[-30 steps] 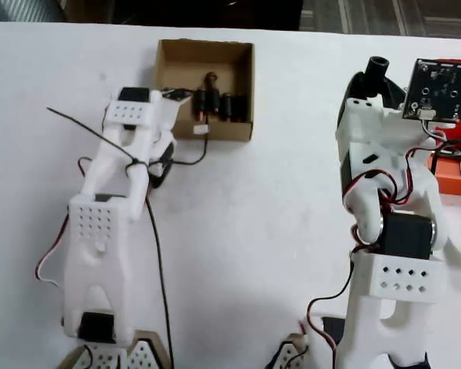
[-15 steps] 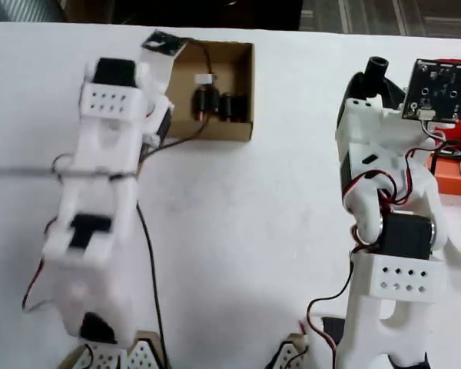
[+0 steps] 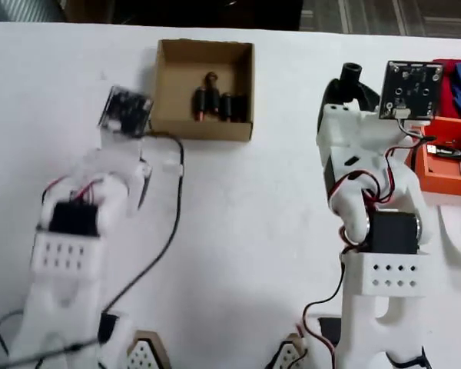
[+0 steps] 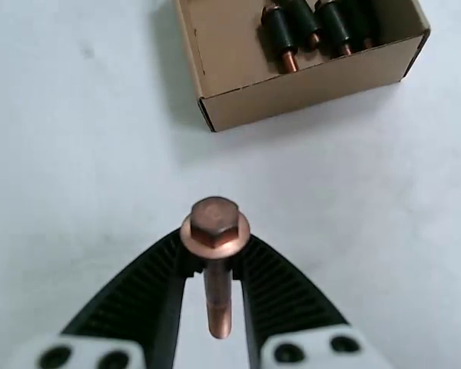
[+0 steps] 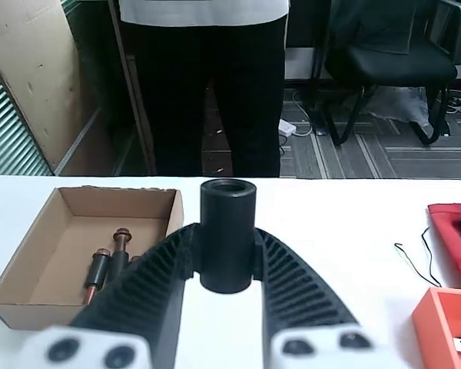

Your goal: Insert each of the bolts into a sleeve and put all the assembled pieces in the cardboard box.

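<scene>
Between left end effector (image 4: 215, 252) jaws: bolt (image 4: 215, 228), clamped | right end effector (image 5: 227, 257) grasping sleeve (image 5: 227, 223)

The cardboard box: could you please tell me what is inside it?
Copper bolts already pushed into black sleeves lie bunched at one side; their count is unclear where they overlap.

White table (image 3: 246, 231) bears cardboard box (image 3: 203, 129), apparently orange tray (image 3: 446, 183).
</scene>
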Robot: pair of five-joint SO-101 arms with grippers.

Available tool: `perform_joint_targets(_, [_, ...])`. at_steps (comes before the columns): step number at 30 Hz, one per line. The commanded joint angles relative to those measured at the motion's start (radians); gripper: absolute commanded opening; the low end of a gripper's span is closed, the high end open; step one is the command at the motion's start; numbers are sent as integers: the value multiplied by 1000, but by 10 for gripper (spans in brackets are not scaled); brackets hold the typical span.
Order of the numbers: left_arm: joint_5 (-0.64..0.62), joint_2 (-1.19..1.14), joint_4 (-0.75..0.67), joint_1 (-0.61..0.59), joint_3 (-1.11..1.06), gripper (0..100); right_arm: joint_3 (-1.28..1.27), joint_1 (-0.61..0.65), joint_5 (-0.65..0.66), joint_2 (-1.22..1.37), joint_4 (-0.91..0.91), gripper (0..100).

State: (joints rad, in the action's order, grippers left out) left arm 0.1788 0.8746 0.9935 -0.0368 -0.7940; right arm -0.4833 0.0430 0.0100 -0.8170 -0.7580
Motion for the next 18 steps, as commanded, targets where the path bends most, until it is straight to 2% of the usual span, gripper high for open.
perform_joint_targets(1, [2, 155, -38, -12, -58, 27, 9, 16, -5, -22, 27, 20])
perform_joint_targets(6, [-6, 298, -138, -11, -153, 27, -38, 73, -5, -30, 25, 20])
perform_joint_targets(12, [-15, 431, -546, -5, -278, 27, -153, 199, -5, -33, 25, 20])
perform_joint_targets(14, [-109, 451, -712, -5, -292, 27, -170, 240, -5, -50, 18, 20])
perform_joint_targets(16, [-259, 448, -850, -3, -288, 27, -198, 282, -5, -122, -18, 20])
perform_joint_targets(18, [-394, 425, -901, -2, -260, 27, -244, 318, -5, -257, -45, 20])
